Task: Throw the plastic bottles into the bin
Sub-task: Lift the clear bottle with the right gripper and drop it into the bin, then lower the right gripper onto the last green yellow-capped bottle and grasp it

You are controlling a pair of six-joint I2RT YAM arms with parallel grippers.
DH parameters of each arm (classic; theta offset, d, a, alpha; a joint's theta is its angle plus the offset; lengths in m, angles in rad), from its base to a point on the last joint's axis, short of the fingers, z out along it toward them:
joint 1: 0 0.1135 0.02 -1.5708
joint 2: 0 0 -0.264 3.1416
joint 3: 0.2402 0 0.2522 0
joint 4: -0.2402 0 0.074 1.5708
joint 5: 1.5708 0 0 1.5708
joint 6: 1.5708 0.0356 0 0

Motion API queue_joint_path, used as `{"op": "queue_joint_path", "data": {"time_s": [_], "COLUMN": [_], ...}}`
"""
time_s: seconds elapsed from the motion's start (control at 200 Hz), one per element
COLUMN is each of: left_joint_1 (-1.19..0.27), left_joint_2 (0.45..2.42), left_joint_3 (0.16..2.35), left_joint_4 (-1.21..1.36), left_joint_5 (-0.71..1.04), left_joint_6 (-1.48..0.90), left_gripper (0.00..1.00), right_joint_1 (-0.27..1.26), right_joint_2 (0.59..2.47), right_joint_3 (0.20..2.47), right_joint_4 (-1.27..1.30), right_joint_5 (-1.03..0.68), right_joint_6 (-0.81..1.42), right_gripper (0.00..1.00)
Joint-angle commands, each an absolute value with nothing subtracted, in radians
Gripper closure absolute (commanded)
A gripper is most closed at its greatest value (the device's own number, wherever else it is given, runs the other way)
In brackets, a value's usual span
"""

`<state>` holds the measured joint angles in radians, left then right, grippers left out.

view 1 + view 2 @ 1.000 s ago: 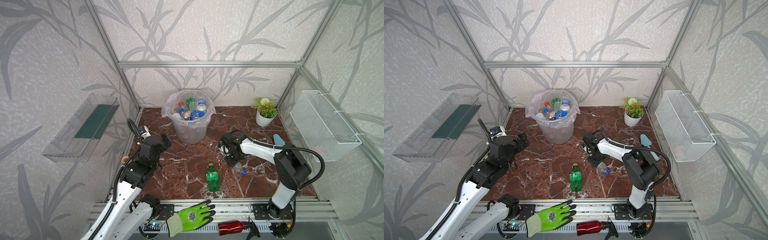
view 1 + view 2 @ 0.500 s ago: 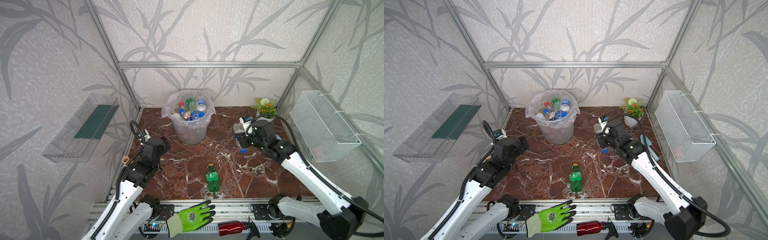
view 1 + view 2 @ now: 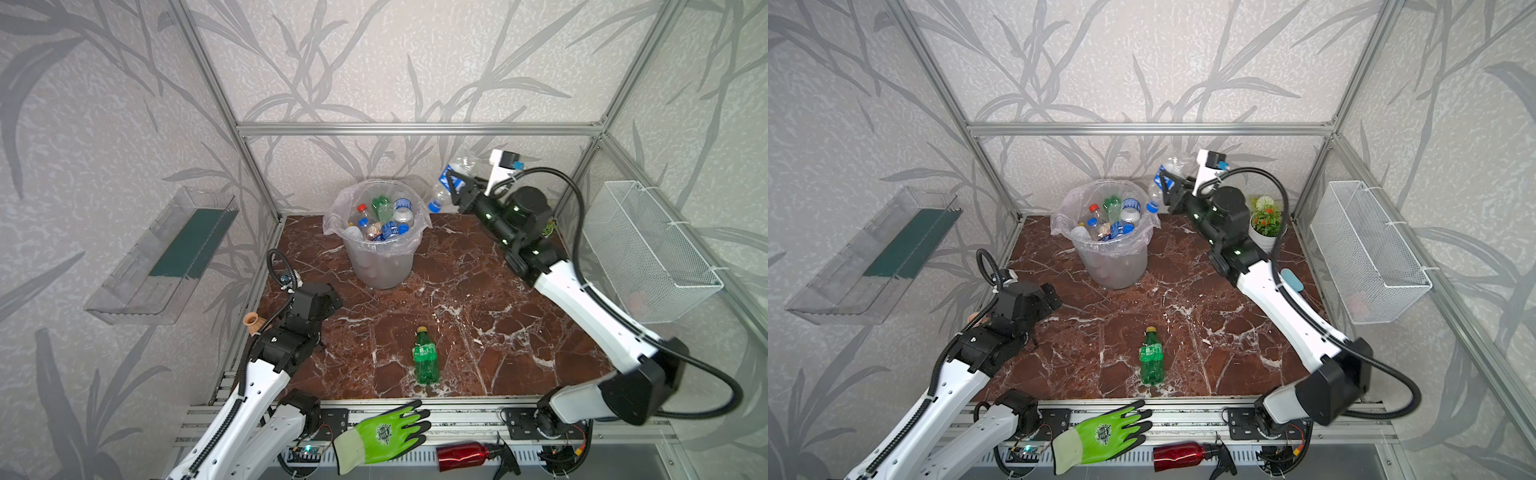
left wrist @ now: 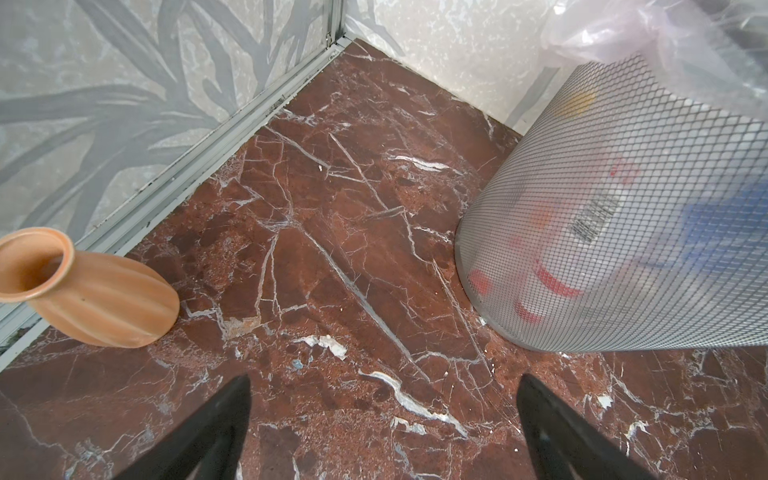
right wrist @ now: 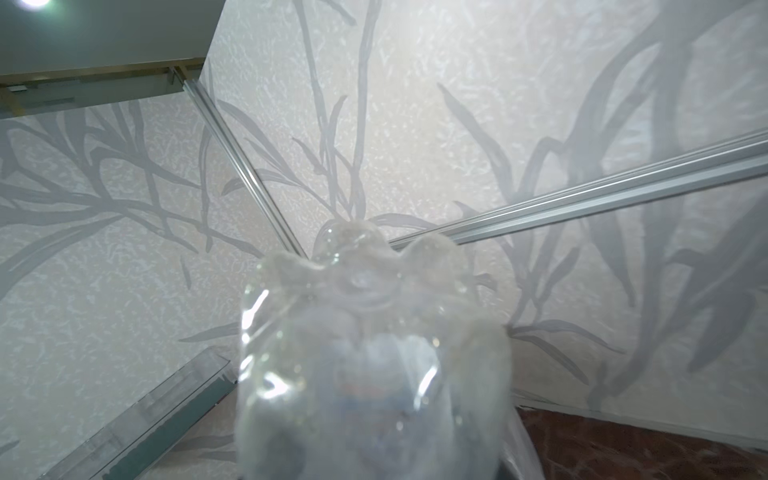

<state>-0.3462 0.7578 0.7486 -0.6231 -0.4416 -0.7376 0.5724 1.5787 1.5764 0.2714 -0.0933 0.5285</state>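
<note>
The grey bin [image 3: 382, 262] [image 3: 1115, 268], lined with a thin bag, stands at the back of the marble floor and holds several plastic bottles [image 3: 384, 216]. My right gripper [image 3: 459, 187] [image 3: 1173, 187] is raised just right of the bin's rim, shut on a clear bottle with a blue label [image 3: 451, 178] [image 3: 1163, 178]. That bottle [image 5: 374, 353] fills the right wrist view and hides the fingers. A green bottle with a yellow cap [image 3: 424, 359] [image 3: 1151, 359] lies on the floor near the front. My left gripper [image 3: 330, 299] [image 4: 384, 415] is open and empty, low at the left, facing the bin [image 4: 623, 249].
A terracotta vase [image 4: 95, 299] [image 3: 252, 321] stands by the left wall beside my left arm. A potted plant [image 3: 1264, 220] sits at the back right. The white wire basket [image 3: 648, 257] and clear tray [image 3: 166, 257] hang on the side walls. A green glove [image 3: 382, 434] and red spray bottle [image 3: 465, 453] lie on the front rail.
My right arm has lifted the clear bottle off the floor and swung it up and back to beside the bin's rim. The left arm has barely moved.
</note>
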Motion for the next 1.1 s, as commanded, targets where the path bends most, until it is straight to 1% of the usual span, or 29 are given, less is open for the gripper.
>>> {"op": "queue_joint_path", "data": {"time_s": [0.0,0.045,0.12,0.185,0.205,0.25,0.31,0.36,0.41,0.47,0.55,0.68,0.78,0.885,0.985,1.095], "left_joint_1": [-0.34,-0.339,-0.337,-0.334,-0.334,-0.333,-0.333,-0.333,-0.333,-0.333,-0.333,-0.333,-0.333,-0.334,-0.334,-0.336], "left_joint_2": [0.746,0.745,0.742,0.741,0.738,0.735,0.722,0.712,0.7,0.689,0.684,0.697,0.712,0.733,0.75,0.756], "left_joint_3": [0.744,0.746,0.748,0.752,0.754,0.759,0.761,0.759,0.757,0.755,0.753,0.756,0.755,0.754,0.754,0.733], "left_joint_4": [-0.644,-0.647,-0.65,-0.656,-0.66,-0.669,-0.679,-0.683,-0.687,-0.687,-0.685,-0.686,-0.679,-0.644,-0.646,-0.637], "left_joint_5": [-0.448,-0.448,-0.446,-0.444,-0.443,-0.442,-0.442,-0.443,-0.445,-0.444,-0.44,-0.418,-0.403,-0.338,-0.314,-0.306], "left_joint_6": [-0.768,-0.769,-0.767,-0.764,-0.764,-0.765,-0.761,-0.759,-0.761,-0.759,-0.754,-0.743,-0.747,-0.7,-0.72,-0.741], "left_gripper": [0.01,0.01,0.01,0.01,0.01,0.01,0.01,0.01,0.01,0.01,0.01,0.01,0.01,0.01,0.01,0.01], "right_joint_1": [0.634,0.647,0.657,0.66,0.66,0.658,0.659,0.659,0.658,0.658,0.658,0.655,0.626,0.595,0.588,0.589], "right_joint_2": [1.782,1.881,2.043,2.166,2.199,2.261,2.311,2.321,2.305,2.256,2.154,1.926,1.78,1.653,1.531,1.416], "right_joint_3": [1.79,1.914,2.183,2.43,2.513,2.684,2.855,2.938,2.955,2.903,2.716,2.232,1.953,1.753,1.541,1.368], "right_joint_4": [0.145,0.032,-0.194,-0.399,-0.463,-0.589,-0.711,-0.776,-0.815,-0.828,-0.77,-0.475,-0.309,-0.254,-0.203,-0.274], "right_joint_5": [-0.138,-0.138,-0.144,-0.138,-0.13,-0.095,-0.048,-0.023,-0.009,-0.002,-0.007,0.005,-0.003,-0.028,-0.055,-0.059], "right_joint_6": [0.507,0.487,0.449,0.403,0.386,0.355,0.322,0.301,0.284,0.265,0.256,0.256,0.293,0.307,0.266,0.248], "right_gripper": [0.49,0.43,0.29,0.08,0.04,0.01,0.0,0.01,0.01,0.01,0.0,0.0,0.0,0.0,0.0,0.0]}}
